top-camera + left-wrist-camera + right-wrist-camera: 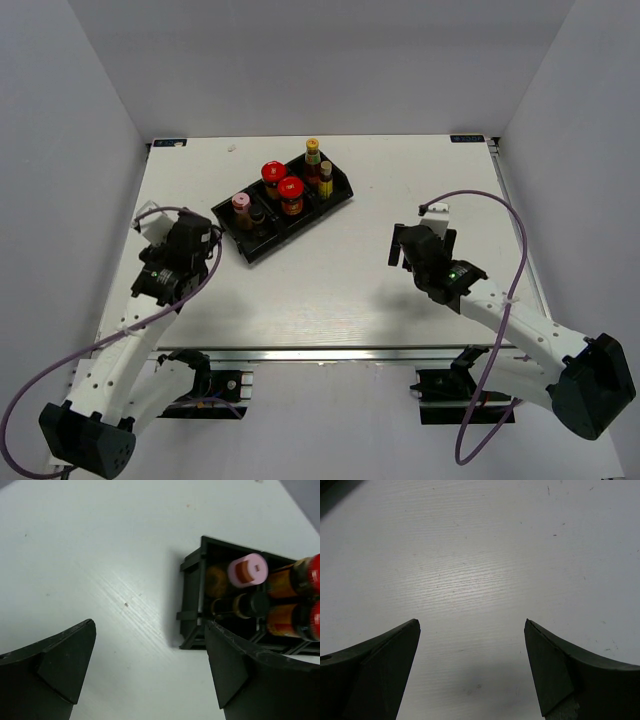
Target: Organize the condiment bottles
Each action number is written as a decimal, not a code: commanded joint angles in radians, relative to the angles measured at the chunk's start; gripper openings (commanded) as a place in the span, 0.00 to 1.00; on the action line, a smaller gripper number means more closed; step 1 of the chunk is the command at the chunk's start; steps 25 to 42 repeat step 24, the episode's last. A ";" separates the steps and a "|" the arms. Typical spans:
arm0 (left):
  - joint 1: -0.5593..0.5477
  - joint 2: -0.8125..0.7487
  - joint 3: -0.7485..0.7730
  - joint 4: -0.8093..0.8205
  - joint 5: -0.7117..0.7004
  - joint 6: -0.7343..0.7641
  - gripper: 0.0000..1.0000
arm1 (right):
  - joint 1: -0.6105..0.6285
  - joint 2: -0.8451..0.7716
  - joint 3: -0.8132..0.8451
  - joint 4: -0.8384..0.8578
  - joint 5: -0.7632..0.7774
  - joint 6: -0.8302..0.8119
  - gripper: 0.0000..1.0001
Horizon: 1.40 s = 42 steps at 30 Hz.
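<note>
Six condiment bottles stand in the black three-compartment tray. The pink-capped bottle and the dark-capped bottle are in the left compartment. Two red-lidded jars fill the middle one. Two slim dark bottles with yellow caps are in the right one. My left gripper is open and empty just left of the tray. In the left wrist view the pink cap and the tray's end wall show. My right gripper is open and empty over bare table.
The white table has raised walls on its left, back and right. A small white piece is on top of my right gripper, near the purple cable. The right wrist view shows only bare table.
</note>
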 commanded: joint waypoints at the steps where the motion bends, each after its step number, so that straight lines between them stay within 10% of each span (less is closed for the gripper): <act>1: -0.002 -0.038 -0.079 0.012 0.007 -0.068 0.98 | -0.004 -0.011 0.053 -0.053 0.002 0.069 0.89; 42: -0.002 -0.024 -0.073 -0.016 0.024 -0.080 0.98 | -0.005 -0.143 -0.010 0.089 -0.130 0.000 0.90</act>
